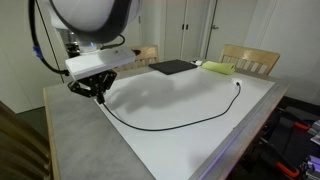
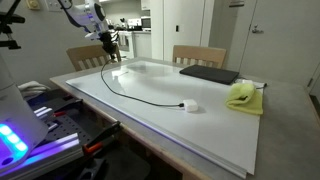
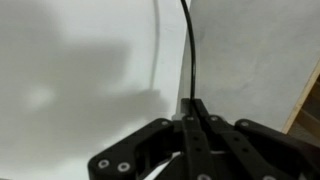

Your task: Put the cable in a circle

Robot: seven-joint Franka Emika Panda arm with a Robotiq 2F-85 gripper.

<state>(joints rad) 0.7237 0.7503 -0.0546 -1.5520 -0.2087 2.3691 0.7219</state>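
The cable (image 1: 180, 122) is a thin black cord lying in a long curve on the white table top, from my gripper to a plug end near the far side (image 1: 238, 85). It also shows in an exterior view (image 2: 140, 96), ending near a small white plug (image 2: 186, 106). My gripper (image 1: 98, 95) is at one table corner, shut on the cable's end, which it holds well above the surface. In the wrist view the cable (image 3: 187, 45) runs straight up from between the closed fingers (image 3: 196, 108).
A flat black pad (image 1: 172, 67) and a yellow-green cloth (image 1: 218, 68) lie at the far side of the table; both also show in an exterior view, the pad (image 2: 209, 74) and the cloth (image 2: 242, 96). Wooden chairs (image 1: 250, 58) stand behind the table. The table edge (image 3: 300, 100) is close to the gripper.
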